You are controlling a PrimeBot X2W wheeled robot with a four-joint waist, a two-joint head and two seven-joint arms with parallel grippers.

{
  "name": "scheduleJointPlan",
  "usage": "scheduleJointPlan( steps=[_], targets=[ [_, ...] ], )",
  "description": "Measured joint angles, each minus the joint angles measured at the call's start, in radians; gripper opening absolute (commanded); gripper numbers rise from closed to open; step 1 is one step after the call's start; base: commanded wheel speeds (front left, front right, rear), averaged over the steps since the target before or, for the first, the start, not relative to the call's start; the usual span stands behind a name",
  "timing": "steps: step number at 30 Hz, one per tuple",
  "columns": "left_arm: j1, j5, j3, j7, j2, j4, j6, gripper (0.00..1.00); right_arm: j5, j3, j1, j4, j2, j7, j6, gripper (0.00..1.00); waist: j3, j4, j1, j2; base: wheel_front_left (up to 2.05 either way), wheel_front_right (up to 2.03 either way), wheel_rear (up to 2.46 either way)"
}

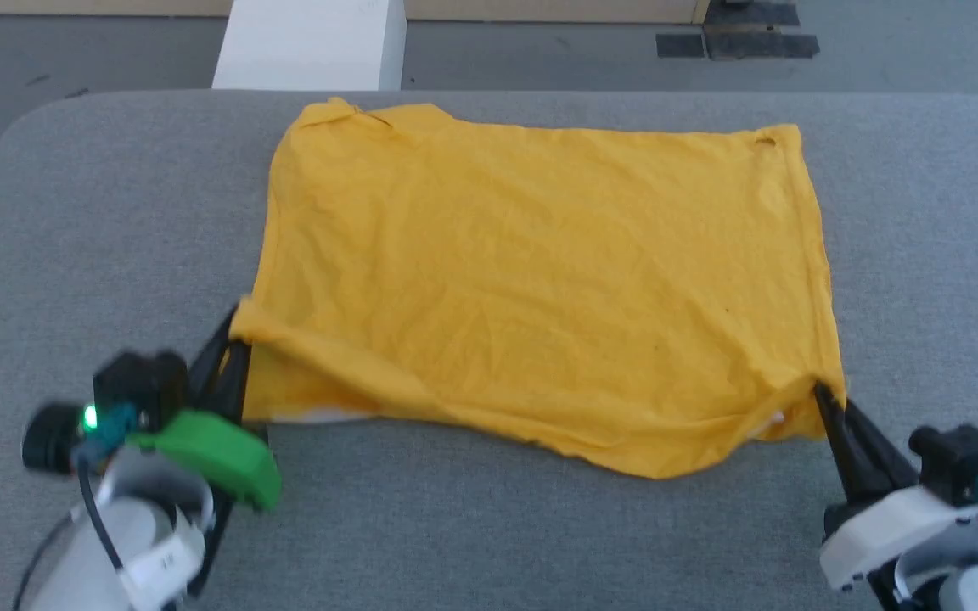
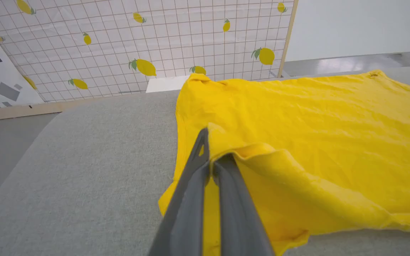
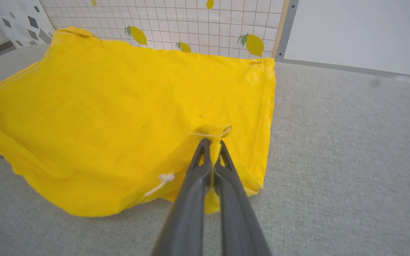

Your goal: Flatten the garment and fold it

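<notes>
The garment (image 1: pixel 540 280) is a plain yellow cloth spread across the grey table (image 1: pixel 115 221), its near edge lifted and sagging in the middle. My left gripper (image 1: pixel 238 335) is shut on the garment's near left corner, which is raised off the table. In the left wrist view the left gripper (image 2: pixel 210 142) pinches a fold of the garment (image 2: pixel 315 121). My right gripper (image 1: pixel 820 392) is shut on the near right corner. The right wrist view has the right gripper (image 3: pixel 212 141) clamped on a bunched bit of the garment (image 3: pixel 137 106), with a white thread hanging beside it.
A white box (image 1: pixel 311 42) stands beyond the table's far edge. Grey floor (image 1: pixel 540 59) lies behind it. A panel printed with lemons (image 2: pixel 137 46) stands at the back. Bare table surface (image 1: pixel 922 238) lies on both sides of the cloth.
</notes>
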Motion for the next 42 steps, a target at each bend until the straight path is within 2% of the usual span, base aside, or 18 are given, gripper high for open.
scheduleJointPlan(
  steps=[7, 11, 13, 18, 24, 29, 32, 33, 34, 35, 36, 37, 42],
  targets=[
    [-0.236, 0.019, -0.02, 0.063, 0.03, 0.07, -0.06, 0.0, 0.007, 0.028, -0.138, 0.015, -0.043, 0.044, 0.0, 0.0, 0.056, -0.013, 0.0, 0.0, 0.0, 0.0, 0.0],
    [-0.346, 0.022, -0.029, 0.106, 0.04, 0.117, -0.083, 0.0, 0.031, 0.04, -0.234, 0.06, -0.075, 0.066, 0.0, 0.0, 0.1, -0.024, 0.0, 0.0, 0.0, 0.0, 0.0],
    [-0.436, 0.021, -0.031, 0.161, 0.051, 0.18, -0.101, 0.0, 0.044, 0.055, -0.326, 0.106, -0.095, 0.098, 0.0, 0.0, 0.149, -0.036, 0.0, 0.0, 0.0, 0.0, 0.0],
    [-0.506, 0.016, -0.029, 0.239, 0.068, 0.263, -0.114, 0.0, 0.062, 0.073, -0.42, 0.159, -0.106, 0.16, 0.0, 0.0, 0.208, -0.051, 0.0, 0.0, 0.0, 0.0, 0.0],
    [-0.524, -0.027, -0.043, 0.427, 0.085, 0.377, -0.124, 0.0, 0.106, 0.082, -0.499, 0.229, -0.105, 0.301, 0.0, 0.0, 0.266, -0.068, 0.0001, 0.0, 0.0, 0.0, 0.0],
    [-0.535, -0.114, -0.026, 0.565, 0.092, 0.387, -0.131, 0.0, 0.146, 0.092, -0.562, 0.242, -0.105, 0.431, 0.0, 0.0, 0.286, -0.082, 0.0, 0.0, 0.0, 0.0, 0.0],
    [-0.533, -0.142, -0.009, 0.587, 0.091, 0.382, -0.123, 0.0, 0.165, 0.087, -0.572, 0.235, -0.105, 0.494, 0.0, 0.0, 0.281, -0.082, 0.0, 0.0, 0.0, 0.0, 0.0],
    [-0.529, -0.142, -0.003, 0.575, 0.086, 0.378, -0.114, 0.61, 0.17, 0.081, -0.572, 0.232, -0.103, 0.508, 0.001, 0.0, 0.277, -0.081, 0.0001, 0.0, 0.0, 0.0, 0.0],
    [-0.525, -0.142, 0.003, 0.553, 0.082, 0.373, -0.107, 1.0, 0.17, 0.072, -0.57, 0.23, -0.1, 0.516, 0.0, 0.21, 0.273, -0.08, 0.0001, 0.0, 0.0, 0.0, 0.0],
    [-0.514, -0.142, 0.01, 0.521, 0.076, 0.37, -0.097, 1.0, 0.17, 0.065, -0.565, 0.224, -0.096, 0.523, 0.0, 0.46, 0.267, -0.079, 0.0001, 0.0, 0.0, 0.0, 0.0],
    [-0.498, -0.141, 0.014, 0.487, 0.07, 0.364, -0.09, 1.0, 0.17, 0.056, -0.553, 0.217, -0.09, 0.528, 0.0, 0.88, 0.261, -0.078, 0.0001, 0.0, 0.0, 0.0, 0.0],
    [-0.479, -0.14, 0.023, 0.443, 0.063, 0.356, -0.08, 1.0, 0.17, 0.048, -0.537, 0.205, -0.084, 0.532, 0.0, 1.0, 0.252, -0.076, 0.0001, 0.0, 0.0, 0.0, 0.0],
    [-0.388, -0.107, 0.063, 0.18, 0.038, 0.3, -0.032, 1.0, 0.174, 0.006, -0.431, 0.127, -0.054, 0.484, 0.0, 1.0, 0.204, -0.07, 0.0002, 0.0, 0.0, 0.0, 0.0]
  ],
)
